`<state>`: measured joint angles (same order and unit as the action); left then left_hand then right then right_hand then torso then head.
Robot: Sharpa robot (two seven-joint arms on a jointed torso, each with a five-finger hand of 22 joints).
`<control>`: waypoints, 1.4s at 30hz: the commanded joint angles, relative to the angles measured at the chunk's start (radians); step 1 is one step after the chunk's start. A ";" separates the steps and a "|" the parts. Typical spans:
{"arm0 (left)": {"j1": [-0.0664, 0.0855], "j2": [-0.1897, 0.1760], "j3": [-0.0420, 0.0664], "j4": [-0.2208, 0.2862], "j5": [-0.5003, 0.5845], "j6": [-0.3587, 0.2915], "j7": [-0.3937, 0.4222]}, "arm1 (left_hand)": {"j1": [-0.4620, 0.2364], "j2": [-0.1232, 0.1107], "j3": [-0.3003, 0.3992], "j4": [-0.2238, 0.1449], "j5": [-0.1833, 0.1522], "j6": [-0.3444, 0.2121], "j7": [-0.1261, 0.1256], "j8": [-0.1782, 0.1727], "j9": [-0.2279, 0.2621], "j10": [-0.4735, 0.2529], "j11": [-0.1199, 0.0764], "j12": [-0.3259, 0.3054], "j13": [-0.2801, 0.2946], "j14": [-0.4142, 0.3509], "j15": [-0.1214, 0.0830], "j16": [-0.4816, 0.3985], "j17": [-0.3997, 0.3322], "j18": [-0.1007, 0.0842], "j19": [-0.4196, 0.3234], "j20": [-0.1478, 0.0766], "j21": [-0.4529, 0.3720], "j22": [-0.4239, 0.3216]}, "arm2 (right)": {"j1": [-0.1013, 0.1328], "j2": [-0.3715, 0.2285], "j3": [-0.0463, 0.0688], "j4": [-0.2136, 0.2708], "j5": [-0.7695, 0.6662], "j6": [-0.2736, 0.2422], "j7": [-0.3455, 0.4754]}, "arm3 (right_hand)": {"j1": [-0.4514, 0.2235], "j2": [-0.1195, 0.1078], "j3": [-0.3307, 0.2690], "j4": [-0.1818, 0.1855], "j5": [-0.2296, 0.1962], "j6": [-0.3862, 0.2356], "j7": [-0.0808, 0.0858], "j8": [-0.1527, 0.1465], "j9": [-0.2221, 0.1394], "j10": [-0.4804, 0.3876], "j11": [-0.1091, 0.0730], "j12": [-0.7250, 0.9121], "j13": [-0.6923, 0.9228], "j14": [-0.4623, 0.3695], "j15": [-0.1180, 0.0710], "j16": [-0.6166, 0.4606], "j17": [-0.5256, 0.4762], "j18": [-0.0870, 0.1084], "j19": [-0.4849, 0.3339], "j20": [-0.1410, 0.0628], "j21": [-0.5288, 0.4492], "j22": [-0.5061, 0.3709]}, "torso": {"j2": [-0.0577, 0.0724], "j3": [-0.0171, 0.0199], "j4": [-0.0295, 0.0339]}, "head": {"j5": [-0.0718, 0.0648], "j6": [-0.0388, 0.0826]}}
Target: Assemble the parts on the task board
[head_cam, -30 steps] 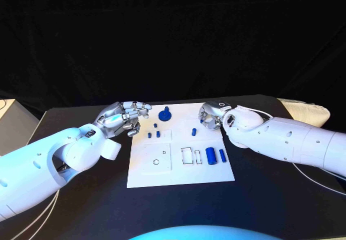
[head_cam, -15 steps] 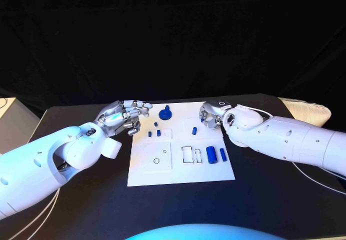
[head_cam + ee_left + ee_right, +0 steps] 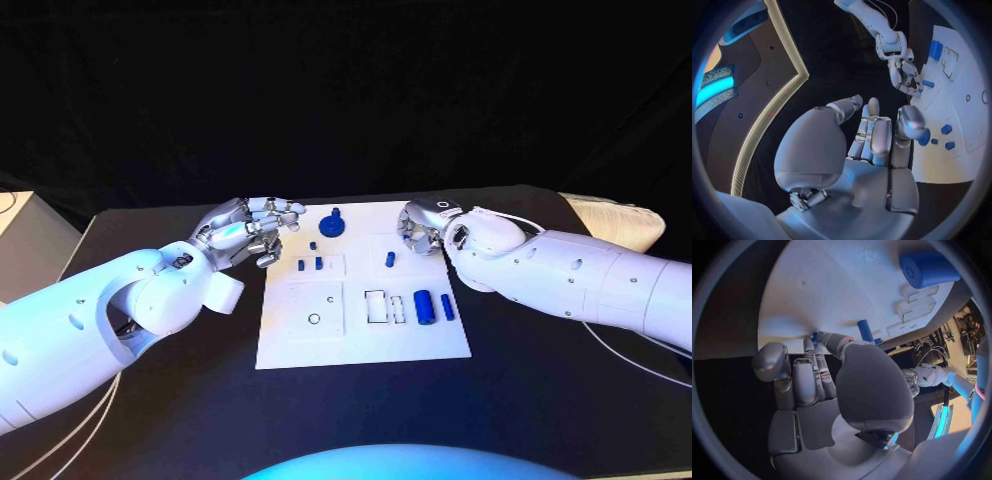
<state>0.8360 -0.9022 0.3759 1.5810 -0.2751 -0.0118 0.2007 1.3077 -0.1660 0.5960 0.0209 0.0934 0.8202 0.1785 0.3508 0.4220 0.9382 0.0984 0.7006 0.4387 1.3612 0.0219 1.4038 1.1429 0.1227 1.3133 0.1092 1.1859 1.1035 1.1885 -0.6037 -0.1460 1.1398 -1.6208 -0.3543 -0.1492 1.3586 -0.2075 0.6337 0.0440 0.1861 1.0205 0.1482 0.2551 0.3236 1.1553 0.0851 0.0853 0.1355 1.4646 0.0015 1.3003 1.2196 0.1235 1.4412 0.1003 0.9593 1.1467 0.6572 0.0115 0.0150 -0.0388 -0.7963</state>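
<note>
The white task board (image 3: pixel 361 335) lies in the middle of the table. On it are a round blue part with a knob (image 3: pixel 332 226), three small pegs (image 3: pixel 307 265), a peg (image 3: pixel 389 260), a thick blue cylinder (image 3: pixel 424 306) and a thin bar (image 3: pixel 447 306). My left hand (image 3: pixel 254 232) hovers at the board's far left corner with its fingers (image 3: pixel 879 137) curled in and nothing in them. My right hand (image 3: pixel 421 228) hangs over the far right corner, fingers (image 3: pixel 807 380) curled, close to the peg (image 3: pixel 865 331). The cylinder (image 3: pixel 928 267) lies farther off.
The board has raised square plates with small holes (image 3: pixel 313 320) and empty rectangular slots (image 3: pixel 384 308). Black table (image 3: pixel 173 400) surrounds the board. A pale padded object (image 3: pixel 627 222) sits at the table's far right edge.
</note>
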 commanded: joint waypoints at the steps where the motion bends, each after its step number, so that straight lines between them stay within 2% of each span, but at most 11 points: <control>1: -0.001 0.000 0.001 0.004 0.004 0.010 0.005 | -0.009 0.002 0.001 0.007 0.002 -0.006 0.000 0.005 -0.001 -0.007 -0.003 0.004 -0.001 -0.004 0.001 -0.005 -0.001 -0.011 -0.004 0.003 -0.001 -0.001 | -0.009 0.004 -0.004 0.003 -0.010 0.030 -0.001 | 0.002 0.010 0.001 -0.006 0.008 0.011 -0.001 0.007 0.002 0.009 -0.001 0.005 0.002 0.037 -0.006 0.007 0.002 -0.010 0.003 -0.007 0.007 0.003 | -0.001 -0.0002 -0.0007 | 0.001 -0.003; 4: -0.001 -0.001 0.001 0.004 0.003 0.010 0.005 | -0.008 0.003 0.000 0.008 0.002 -0.010 0.001 0.007 -0.001 -0.009 -0.001 0.005 -0.002 -0.005 0.003 -0.006 -0.001 -0.011 -0.005 0.005 -0.001 -0.001 | -0.009 0.003 -0.005 0.003 -0.013 0.030 -0.005 | 0.009 0.018 0.003 -0.016 0.015 0.019 -0.005 0.014 0.007 0.023 -0.006 0.008 0.008 0.037 -0.010 0.010 0.004 -0.012 0.005 -0.011 0.019 0.012 | -0.001 -0.0003 -0.0009 | 0.001 -0.004; 6: -0.001 -0.002 0.001 0.003 0.002 0.010 0.005 | -0.008 0.003 0.000 0.008 0.002 -0.010 0.001 0.007 -0.001 -0.009 -0.001 0.005 -0.002 -0.005 0.003 -0.006 -0.001 -0.011 -0.005 0.005 -0.001 -0.001 | -0.009 0.001 -0.005 0.005 -0.017 0.030 -0.010 | 0.018 0.029 0.012 -0.030 -0.003 0.024 -0.007 0.020 0.011 0.037 -0.010 0.011 0.015 0.037 -0.014 0.012 0.004 -0.013 0.006 -0.015 0.026 0.019 | -0.001 -0.0003 -0.0009 | 0.001 -0.004; 12: -0.001 -0.004 0.001 0.003 0.001 0.009 0.004 | -0.008 0.003 0.000 0.008 0.002 -0.010 0.001 0.007 -0.001 -0.009 -0.001 0.005 -0.002 -0.005 0.003 -0.006 -0.001 -0.011 -0.005 0.005 -0.001 -0.001 | -0.009 -0.001 -0.005 0.007 -0.032 0.015 -0.029 | 0.032 0.044 0.037 -0.058 0.000 0.036 -0.013 0.031 0.019 0.061 -0.018 0.018 0.031 0.038 -0.020 0.018 0.007 -0.016 0.010 -0.021 0.048 0.037 | -0.002 0.0001 -0.0013 | 0.001 -0.008; 25: -0.001 -0.006 0.001 0.002 0.003 0.008 0.003 | -0.008 0.003 0.000 0.008 0.002 -0.010 0.001 0.007 -0.001 -0.009 -0.001 0.005 -0.002 -0.005 0.003 -0.006 -0.001 -0.011 -0.005 0.005 -0.001 -0.001 | -0.009 -0.012 -0.005 0.022 -0.046 -0.061 -0.058 | 0.033 0.047 0.047 -0.069 -0.005 0.042 -0.016 0.036 0.022 0.073 -0.021 0.021 0.039 0.039 -0.023 0.023 0.010 -0.021 0.015 -0.024 0.073 0.057 | -0.002 0.0001 -0.0012 | 0.000 -0.009; 33: -0.001 -0.007 0.001 -0.001 0.003 0.008 0.003 | -0.008 0.003 0.000 0.008 0.002 -0.010 0.001 0.007 -0.001 -0.009 -0.001 0.005 -0.002 -0.005 0.003 -0.006 -0.001 -0.011 -0.005 0.005 -0.001 -0.001 | -0.008 -0.036 -0.004 0.063 -0.020 -0.111 -0.048 | 0.032 0.046 0.047 -0.070 -0.006 0.043 -0.016 0.036 0.023 0.074 -0.021 0.021 0.040 0.040 -0.023 0.023 0.010 -0.021 0.016 -0.024 0.077 0.059 | -0.002 -0.0002 -0.0009 | 0.000 -0.009; 42: -0.001 -0.008 0.001 -0.008 0.003 0.007 0.002 | -0.005 0.002 -0.001 0.008 0.002 -0.013 0.002 0.010 -0.001 -0.012 0.000 0.007 -0.002 -0.005 0.004 -0.007 -0.002 -0.011 -0.005 0.006 -0.001 0.000 | 0.004 -0.071 0.004 0.103 -0.009 -0.163 -0.048 | 0.031 0.046 0.047 -0.070 -0.006 0.043 -0.016 0.037 0.023 0.074 -0.021 0.021 0.041 0.040 -0.024 0.024 0.011 -0.022 0.017 -0.024 0.082 0.063 | -0.003 -0.0001 -0.0017 | -0.003 -0.007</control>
<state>0.8360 -0.9107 0.3759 1.5728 -0.2756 -0.0123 0.1980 1.3077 -0.1660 0.5933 0.0236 0.0934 0.8131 0.1786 0.3543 0.4219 0.9309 0.0985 0.7047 0.4378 1.3612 0.0218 1.4039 1.1421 0.1227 1.3095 0.1130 1.1859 1.1036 1.1905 -0.6722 -0.1431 1.2381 -1.6339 -0.4745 -0.1928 1.3921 -0.1681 0.6791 -0.0209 0.1783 1.0560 0.1298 0.2857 0.3468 1.1895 0.0935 0.1049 0.1414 1.4647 -0.0130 1.3187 1.2297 0.1132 1.4536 0.0805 1.0380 1.2085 0.6545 0.0114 0.0133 -0.0407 -0.8040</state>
